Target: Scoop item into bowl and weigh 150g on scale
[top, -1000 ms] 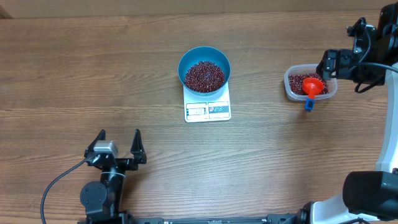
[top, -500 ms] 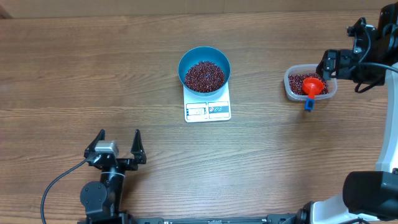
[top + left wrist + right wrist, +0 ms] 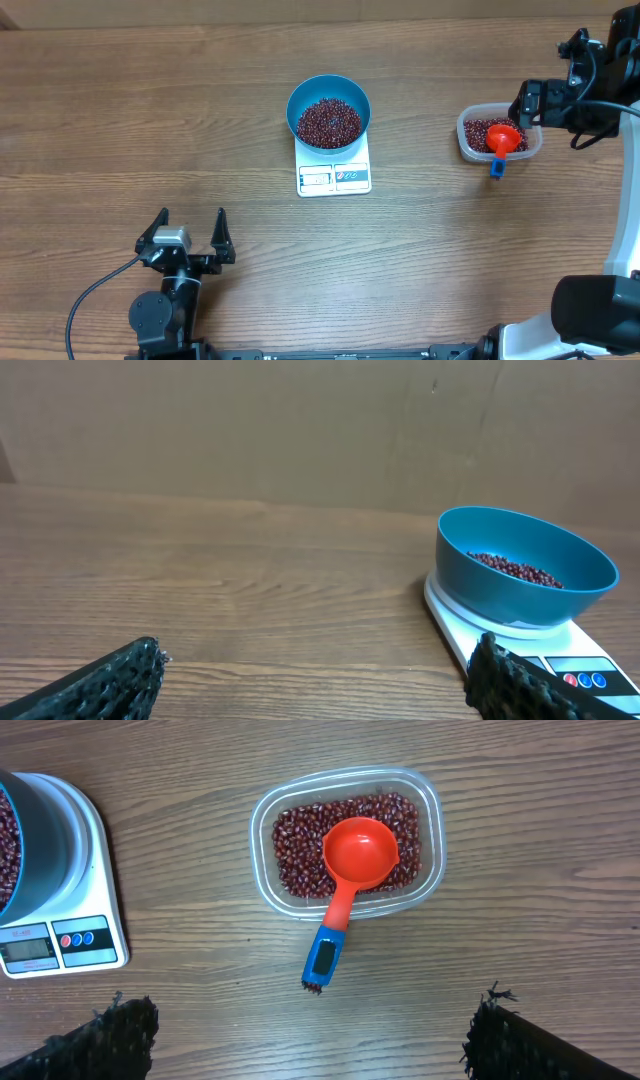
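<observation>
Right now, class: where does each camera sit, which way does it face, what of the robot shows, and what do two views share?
Overhead: above the table, looking straight down at bowl, scale, tub; both arms show.
Left wrist: low over the table, facing level toward the bowl; open left gripper frames the bottom.
Right wrist: up high, looking down on the tub and scoop; open right gripper frames the bottom.
Shared: both wrist views catch the scale.

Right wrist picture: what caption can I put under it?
Red scoop resting in the clear tub of beans, beside the white scale carrying the blue bowl.
</observation>
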Motion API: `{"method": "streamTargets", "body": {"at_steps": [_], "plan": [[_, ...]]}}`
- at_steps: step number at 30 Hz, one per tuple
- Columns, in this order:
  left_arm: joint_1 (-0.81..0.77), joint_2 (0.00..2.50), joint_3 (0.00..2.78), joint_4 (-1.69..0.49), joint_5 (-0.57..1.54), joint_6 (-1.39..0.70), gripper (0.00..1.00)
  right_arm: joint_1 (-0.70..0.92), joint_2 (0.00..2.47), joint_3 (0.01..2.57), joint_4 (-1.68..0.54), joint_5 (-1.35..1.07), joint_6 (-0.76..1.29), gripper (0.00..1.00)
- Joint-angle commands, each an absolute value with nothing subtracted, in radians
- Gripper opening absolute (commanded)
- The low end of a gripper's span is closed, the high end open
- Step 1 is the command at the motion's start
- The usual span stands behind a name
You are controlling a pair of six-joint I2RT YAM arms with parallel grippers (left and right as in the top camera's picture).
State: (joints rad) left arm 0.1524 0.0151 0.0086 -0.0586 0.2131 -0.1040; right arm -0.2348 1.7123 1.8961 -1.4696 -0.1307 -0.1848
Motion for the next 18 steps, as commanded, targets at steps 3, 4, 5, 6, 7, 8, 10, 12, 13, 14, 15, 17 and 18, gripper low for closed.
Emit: {"method": "streamTargets", "body": {"at_steps": [3, 4, 5, 6, 7, 8, 10, 12, 13, 14, 15, 17, 18], "plan": [[0.157, 0.004, 0.005, -0.065, 0.212, -0.090, 0.99, -0.235, 1.705, 1.919, -1.468, -0.135, -0.188, 1.00], [0.157, 0.004, 0.005, -0.065, 0.215, -0.090, 0.99, -0.235, 1.705, 1.919, -1.468, -0.135, -0.188, 1.00], [0.157, 0.004, 0.005, -0.065, 0.214, -0.090, 0.99, -0.235, 1.705, 1.919, -1.468, -0.135, -0.188, 1.00], [0.157, 0.004, 0.005, -0.065, 0.214, -0.089, 0.99, -0.235, 1.705, 1.919, -1.468, -0.135, -0.188, 1.00], [0.157, 0.004, 0.005, -0.065, 0.209, -0.089, 0.99, -0.235, 1.705, 1.919, -1.468, -0.135, -0.188, 1.00], [0.157, 0.004, 0.005, -0.066, 0.202, -0.086, 0.99, -0.235, 1.705, 1.919, -1.468, -0.135, -0.188, 1.00], [0.157, 0.004, 0.005, -0.066, 0.202, -0.057, 0.99, -0.235, 1.705, 1.919, -1.468, -0.135, -0.188, 1.00], [0.157, 0.004, 0.005, -0.066, 0.202, -0.051, 0.99, -0.235, 1.705, 1.919, -1.468, -0.135, -0.188, 1.00], [0.157, 0.004, 0.005, -0.066, 0.202, -0.051, 0.99, -0.235, 1.705, 1.919, -1.468, -0.135, -0.188, 1.00], [0.157, 0.004, 0.005, -0.067, 0.202, -0.051, 1.00, -0.235, 1.705, 1.919, -1.468, -0.135, -0.188, 1.00], [0.157, 0.004, 0.005, -0.066, 0.203, -0.051, 0.99, -0.235, 1.705, 1.919, -1.468, -0.135, -0.188, 1.00], [0.157, 0.004, 0.005, -0.066, 0.203, -0.052, 0.99, -0.235, 1.705, 1.919, -1.468, -0.135, -0.188, 1.00], [0.157, 0.004, 0.005, -0.066, 0.203, -0.051, 0.99, -0.235, 1.705, 1.919, -1.468, -0.135, -0.188, 1.00]]}}
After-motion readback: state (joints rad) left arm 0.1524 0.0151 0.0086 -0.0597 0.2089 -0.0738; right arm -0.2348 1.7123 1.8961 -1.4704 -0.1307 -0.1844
